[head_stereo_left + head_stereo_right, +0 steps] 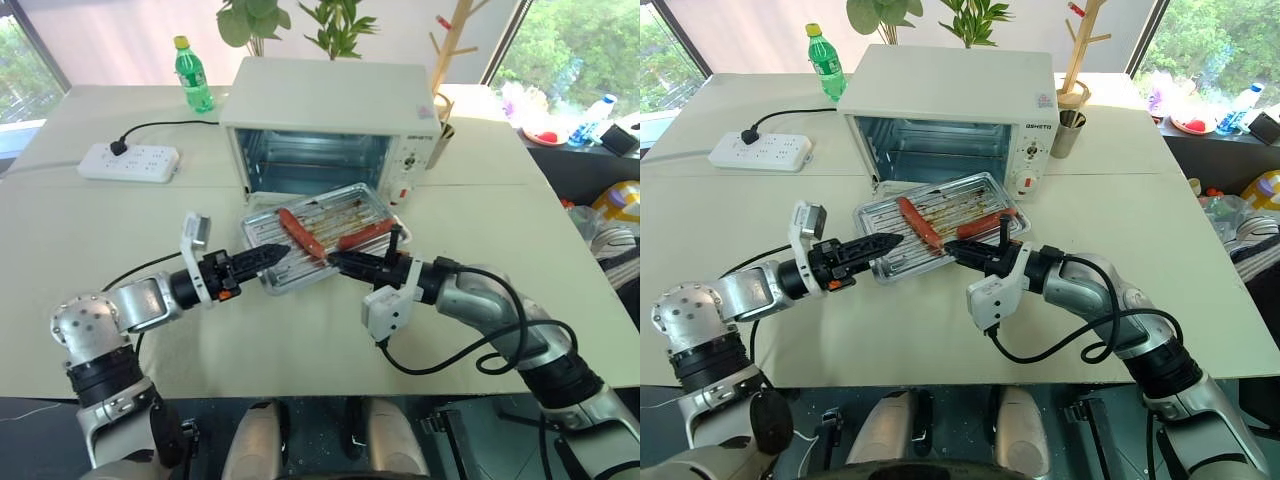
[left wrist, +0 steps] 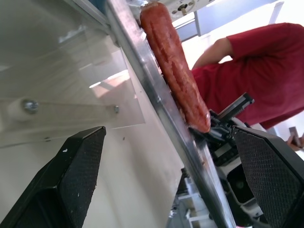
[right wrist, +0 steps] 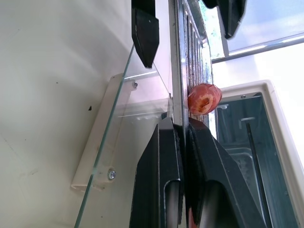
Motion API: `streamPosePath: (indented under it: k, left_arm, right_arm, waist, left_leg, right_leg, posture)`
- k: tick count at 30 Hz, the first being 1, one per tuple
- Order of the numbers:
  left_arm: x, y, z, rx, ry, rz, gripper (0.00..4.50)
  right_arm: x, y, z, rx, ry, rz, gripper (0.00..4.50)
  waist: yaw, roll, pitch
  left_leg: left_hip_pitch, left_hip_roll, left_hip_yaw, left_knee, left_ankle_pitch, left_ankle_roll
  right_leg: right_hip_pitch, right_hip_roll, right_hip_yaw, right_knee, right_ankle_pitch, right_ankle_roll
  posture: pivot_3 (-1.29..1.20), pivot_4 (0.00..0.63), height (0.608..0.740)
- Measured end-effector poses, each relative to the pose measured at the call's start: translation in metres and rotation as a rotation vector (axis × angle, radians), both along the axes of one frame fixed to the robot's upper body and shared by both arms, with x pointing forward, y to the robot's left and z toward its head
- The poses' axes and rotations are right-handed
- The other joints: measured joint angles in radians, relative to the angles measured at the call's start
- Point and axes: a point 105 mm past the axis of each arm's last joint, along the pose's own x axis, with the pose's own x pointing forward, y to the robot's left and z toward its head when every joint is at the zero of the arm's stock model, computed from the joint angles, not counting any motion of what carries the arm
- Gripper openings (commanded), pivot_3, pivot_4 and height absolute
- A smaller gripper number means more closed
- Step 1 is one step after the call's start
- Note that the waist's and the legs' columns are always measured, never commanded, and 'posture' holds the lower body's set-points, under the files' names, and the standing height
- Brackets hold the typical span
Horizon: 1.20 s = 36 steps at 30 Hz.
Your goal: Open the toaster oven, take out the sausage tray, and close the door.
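The white toaster oven point(image 1: 330, 100) stands at the back of the table with its cavity open. Its glass door point(image 3: 137, 123) lies folded down flat, the white bar handle point(image 3: 95, 152) toward me. The shiny sausage tray point(image 1: 262, 215) hangs tilted just above the door, carrying two red sausages point(image 1: 300, 232) point(image 1: 365, 236). My right gripper point(image 1: 335, 260) is shut on the tray's near rim, beside a sausage end point(image 3: 204, 98). My left gripper point(image 1: 275, 255) is open and level, its fingers point(image 2: 80, 171) straddling the tray's near left edge point(image 2: 142, 71) without closing on it.
A green bottle point(image 1: 193, 75) and a white power strip point(image 1: 128, 162) with the oven's cable lie back left. A metal cup point(image 1: 1068, 132) and a wooden stand point(image 1: 1080, 50) are right of the oven. A person in a red shirt point(image 2: 256, 71) is beyond the table.
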Motion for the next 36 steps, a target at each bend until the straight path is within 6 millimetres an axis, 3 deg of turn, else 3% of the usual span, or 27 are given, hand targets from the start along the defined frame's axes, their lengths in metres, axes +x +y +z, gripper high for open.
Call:
streamPosePath:
  k: [3, 8, 16, 21, 25, 29, 36]
  left_arm:
    - [0.000, -0.004, 0.002, -0.020, 0.009, -0.009, 2.68]
    - [-0.001, -0.005, 0.003, -0.037, 0.038, -0.022, 0.05]
    - [-0.002, -0.007, -0.004, -0.060, 0.134, 0.010, 0.01]
    - [-0.001, -0.008, -0.004, -0.078, 0.175, 0.035, 0.00]
    - [0.002, -0.007, -0.011, -0.126, 0.211, 0.083, 0.00]
    - [-0.004, -0.003, -0.021, -0.152, 0.246, 0.129, 0.00]
    - [-0.028, 0.021, -0.025, -0.183, 0.214, 0.291, 0.00]
  right_arm:
    - [0.000, 0.000, -0.002, -0.003, 0.006, -0.002, 0.00]
    - [-0.001, -0.001, -0.004, -0.011, 0.005, -0.007, 0.00]
    - [-0.002, -0.003, -0.005, -0.036, -0.014, -0.006, 0.00]
    - [0.003, -0.011, -0.005, -0.017, 0.040, -0.055, 2.11]
    - [-0.004, -0.020, -0.006, -0.021, 0.134, -0.067, 2.11]
    - [-0.021, -0.029, 0.004, 0.036, 0.248, -0.046, 2.11]
    - [-0.022, -0.075, 0.013, 0.221, 0.552, -0.196, 2.11]
  waist:
    - [0.000, 0.000, 0.000]
    - [0.000, 0.000, 0.000]
    - [0.002, 0.000, 0.000]
    - [0.014, 0.000, 0.000]
    - [0.022, 0.000, 0.000]
    - [0.023, 0.000, 0.000]
    - [0.020, 0.000, 0.000]
  left_leg:
    - [0.000, 0.000, 0.000, 0.000, 0.000, 0.000]
    - [0.001, 0.000, 0.000, 0.000, 0.000, 0.000]
    - [0.002, 0.000, -0.001, -0.001, 0.000, 0.000]
    - [0.002, -0.001, 0.000, -0.001, 0.000, 0.000]
    - [0.002, -0.001, 0.002, -0.001, 0.000, 0.000]
    - [0.002, -0.001, 0.002, -0.001, -0.003, 0.005]
    - [0.004, 0.001, 0.001, -0.001, -0.005, 0.008]
  right_leg:
    - [0.000, 0.000, 0.000, 0.000, 0.000, 0.000]
    - [0.000, 0.000, 0.001, 0.000, 0.000, 0.000]
    - [0.001, -0.001, 0.001, 0.000, 0.000, 0.000]
    - [0.001, -0.001, 0.001, 0.000, 0.000, 0.000]
    - [0.001, -0.001, 0.001, -0.001, 0.000, 0.000]
    - [0.002, -0.001, 0.001, -0.001, 0.000, 0.000]
    - [0.002, -0.001, 0.001, -0.003, 0.000, -0.001]
  posture:
    - [0.00, 0.150, 0.717]
    - [0.00, 0.150, 0.717]
    - [0.00, 0.150, 0.717]
    - [0.00, 0.150, 0.717]
    - [0.00, 0.150, 0.717]
    - [0.00, 0.150, 0.717]
    - [0.00, 0.150, 0.717]
